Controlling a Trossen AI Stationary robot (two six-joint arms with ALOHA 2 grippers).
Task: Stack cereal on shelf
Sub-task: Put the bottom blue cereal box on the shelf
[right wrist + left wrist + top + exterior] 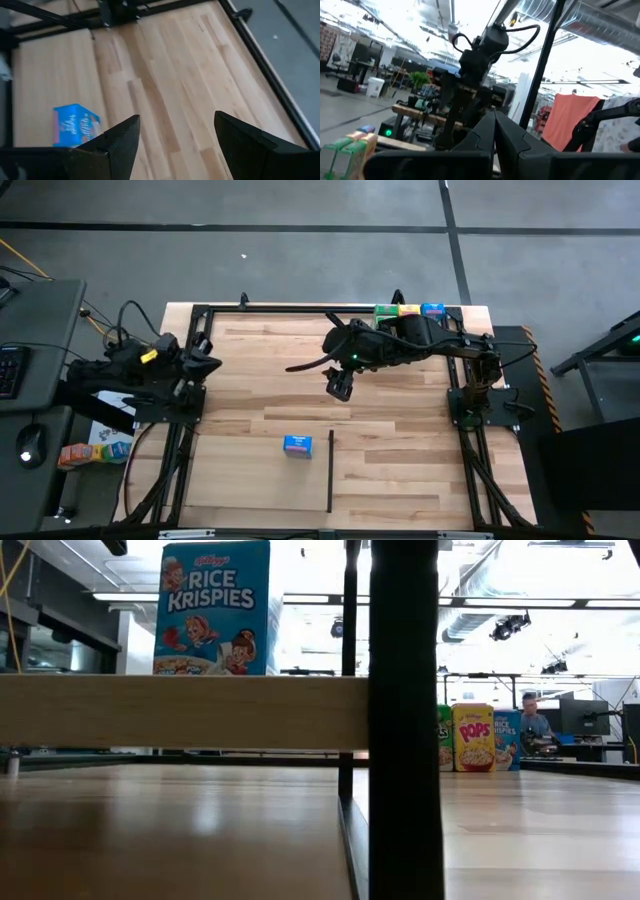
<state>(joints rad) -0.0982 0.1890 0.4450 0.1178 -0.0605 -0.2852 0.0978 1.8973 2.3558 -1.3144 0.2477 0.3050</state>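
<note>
one blue cereal box [297,445], printed front

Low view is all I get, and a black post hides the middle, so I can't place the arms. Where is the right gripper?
Observer: The right gripper hangs open over the middle of the table, holding nothing.
Operator: And the Rice Krispies box?
Observer: That blue box sits between the gripper and your camera, apart from the gripper, beside a thin black bar.
Operator: Left arm?
Observer: The left gripper waits shut at the table's left side.
</note>
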